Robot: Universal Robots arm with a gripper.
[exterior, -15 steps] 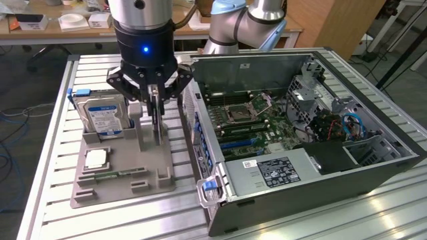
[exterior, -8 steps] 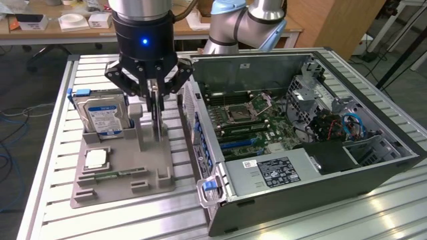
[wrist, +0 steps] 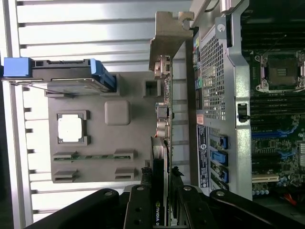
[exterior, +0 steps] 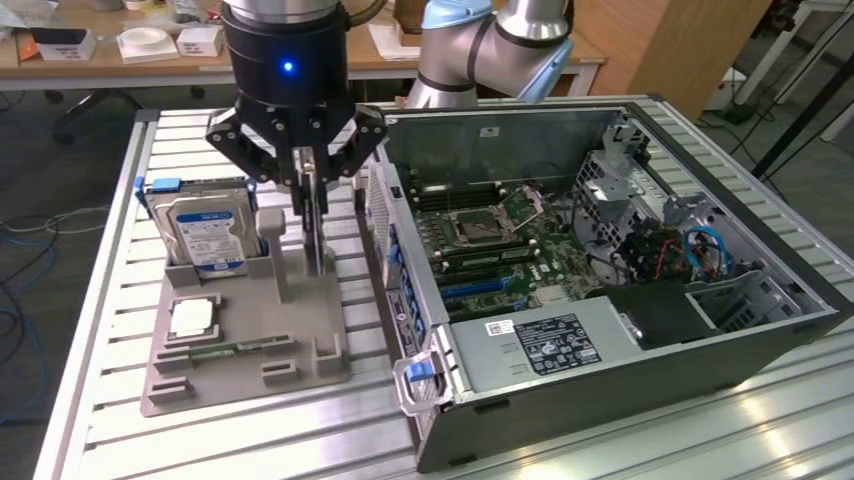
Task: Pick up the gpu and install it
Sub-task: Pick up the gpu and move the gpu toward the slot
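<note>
We read what seems to be NVIDIA on the edge of the gpu [wrist: 161, 157]. The gripper [exterior: 311, 190] points straight down over the gray tray [exterior: 247, 385], fingers clamped on the upright gpu, just beside the open computer case [exterior: 641, 390].

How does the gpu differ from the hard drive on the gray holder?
The gpu is a thin dark card with a metal bracket; the hard drive is a thicker silver box with a blue-white label. The end effector grips the gpu; the hard drive stands untouched. The gpu is nearer the case than the hard drive. Both stand upright at the gray holder.
</note>
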